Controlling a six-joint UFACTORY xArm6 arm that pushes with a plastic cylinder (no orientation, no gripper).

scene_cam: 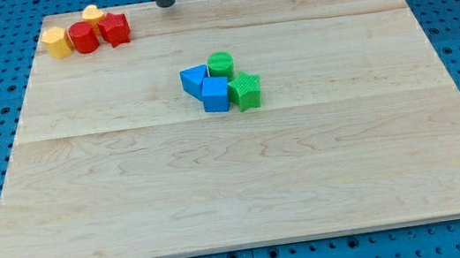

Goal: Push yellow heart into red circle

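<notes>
Far edge, dark rod tip (165, 4): bare, touching nothing. Well left, small yellow heart block (92, 13) behind red circle block (83, 37), touching.

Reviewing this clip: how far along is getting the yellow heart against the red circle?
It looks done, or nearly: the yellow heart sits pressed against the red circle at the board's top left, between a yellow block and a red block. Nothing is in hand: my tip stands apart to the right, touching no block. At most a final nudge is left.
</notes>
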